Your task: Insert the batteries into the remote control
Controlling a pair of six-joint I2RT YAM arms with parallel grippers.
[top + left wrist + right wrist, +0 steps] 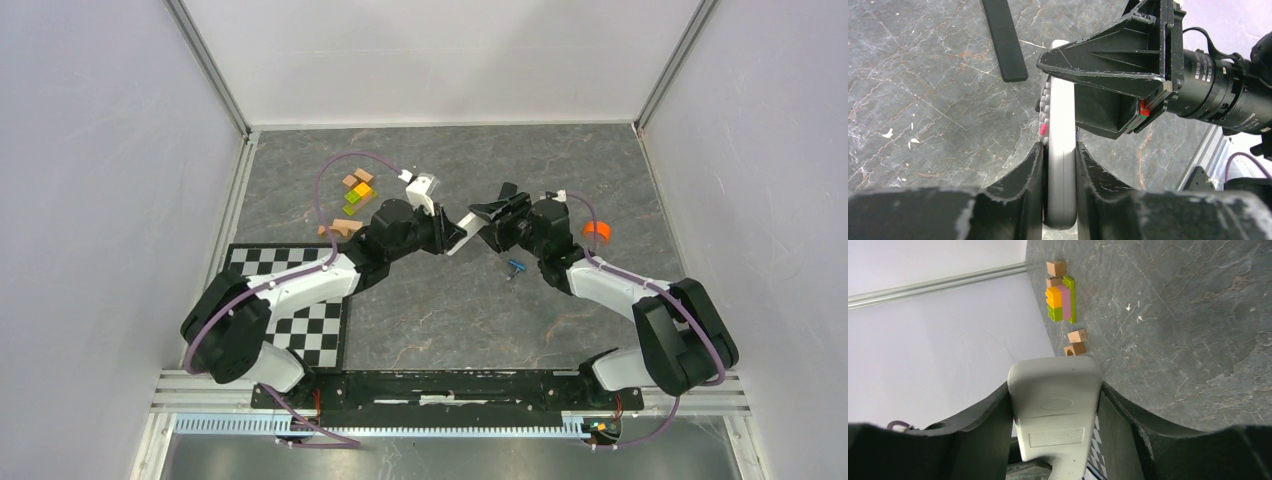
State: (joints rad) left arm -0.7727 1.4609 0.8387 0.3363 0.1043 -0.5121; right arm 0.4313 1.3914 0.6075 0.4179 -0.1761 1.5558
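The white remote control is held in the air between both arms above the table's middle. My left gripper is shut on its two flat faces; the grey button face with a pink button points left in the left wrist view, where the remote stands edge-on. My right gripper is shut on the remote's sides at its other end, with the plain white back and its cover seam facing the camera. A blue battery lies on the table below the right gripper. The purple battery cannot be made out.
An orange round cap lies at the right. Coloured bricks and wooden blocks lie at the back left. A slim black bar lies on the table. A checkerboard mat sits at the near left.
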